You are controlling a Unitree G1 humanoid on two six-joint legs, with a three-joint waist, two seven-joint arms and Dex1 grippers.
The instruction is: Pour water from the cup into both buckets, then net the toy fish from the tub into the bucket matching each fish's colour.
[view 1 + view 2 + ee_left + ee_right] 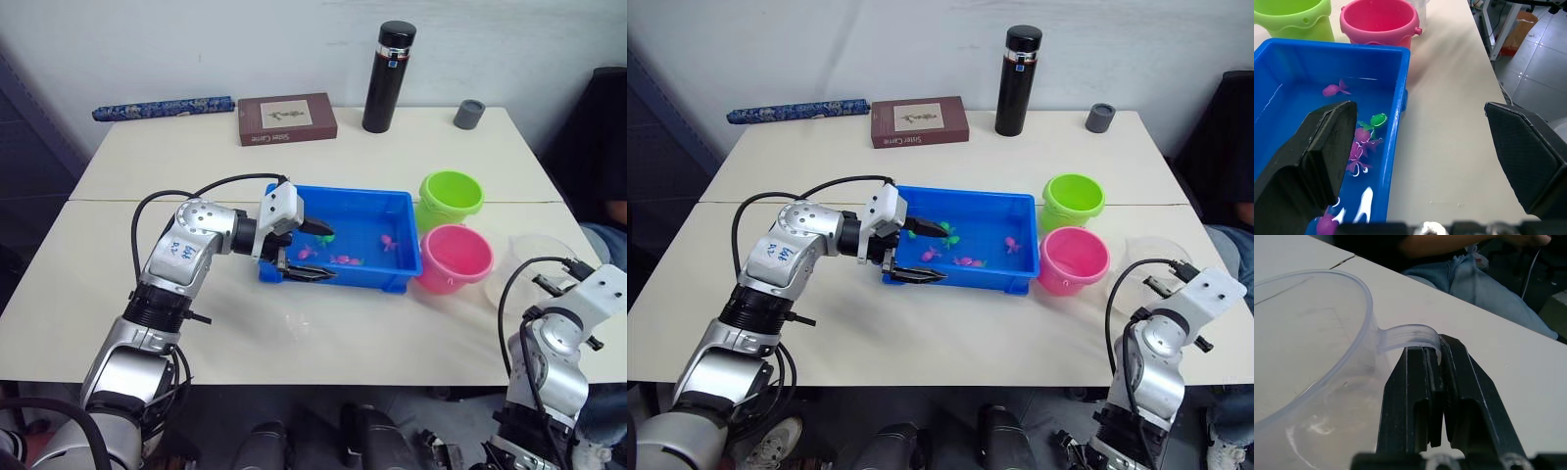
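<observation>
The blue tub (pixel 397 203) sits mid-table and holds water, several pink toy fish (pixel 345 259) and a green fish (pixel 323 235). My left gripper (pixel 312 252) is open and straddles the tub's front left rim, with one finger (pixel 1312 156) above the tub and the other finger (pixel 1528 156) over the table. To the right of the tub stand the lime green bucket (pixel 451 196) and, nearer me, the pink bucket (pixel 455 257). The clear cup (pixel 529 262) stands upright at the table's right edge. My right gripper (pixel 1437 362) is shut on the cup's handle (pixel 1405 335).
Along the far edge stand a tall black flask (pixel 389 76), a small grey cup (pixel 469 114), a brown book (pixel 287 118) and a blue patterned roll (pixel 164 108). A person in jeans (pixel 1488 284) sits just past the table's right edge.
</observation>
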